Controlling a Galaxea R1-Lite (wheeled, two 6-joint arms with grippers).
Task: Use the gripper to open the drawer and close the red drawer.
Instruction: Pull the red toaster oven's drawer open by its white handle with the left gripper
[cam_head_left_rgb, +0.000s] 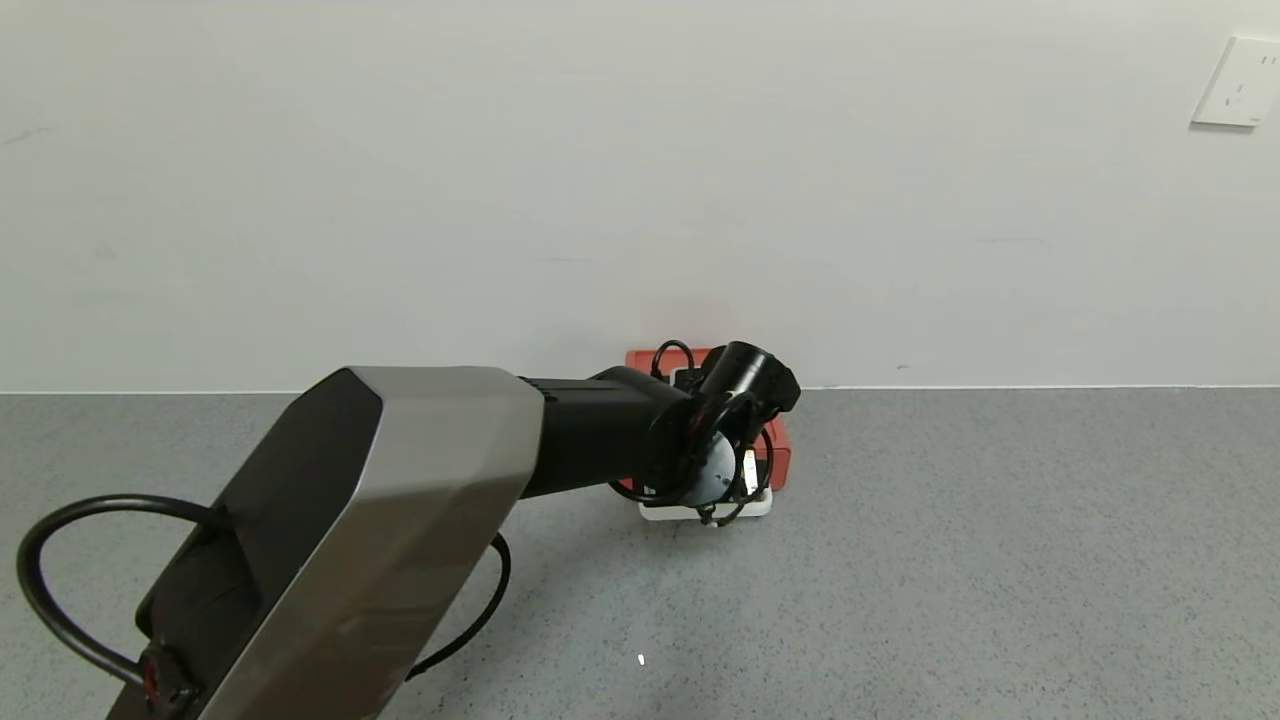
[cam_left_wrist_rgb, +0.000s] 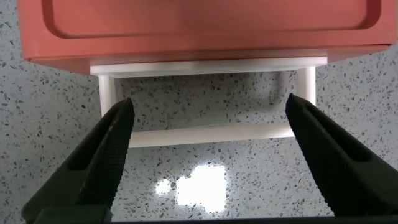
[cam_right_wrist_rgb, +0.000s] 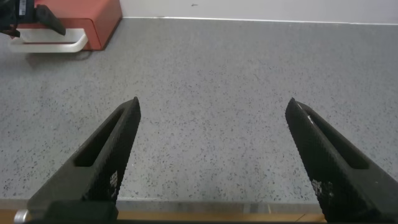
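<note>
The red drawer (cam_head_left_rgb: 779, 446) stands on the grey speckled table against the white wall, mostly hidden behind my left wrist. Its white loop handle (cam_head_left_rgb: 661, 513) points toward me. My left gripper (cam_head_left_rgb: 724, 478) is open just above the handle. In the left wrist view the gripper (cam_left_wrist_rgb: 208, 102) straddles the handle's front bar (cam_left_wrist_rgb: 211, 133), one finger near each end, below the red drawer front (cam_left_wrist_rgb: 199, 28). I cannot tell how far the tray is slid out. My right gripper (cam_right_wrist_rgb: 214, 102) is open and empty, low over the table far from the red drawer (cam_right_wrist_rgb: 93, 18).
The grey table (cam_head_left_rgb: 1000, 560) stretches wide to the right of the drawer. The white wall rises right behind it, with a white socket plate (cam_head_left_rgb: 1240, 82) high on the right. The table's front edge (cam_right_wrist_rgb: 199, 214) lies under my right gripper.
</note>
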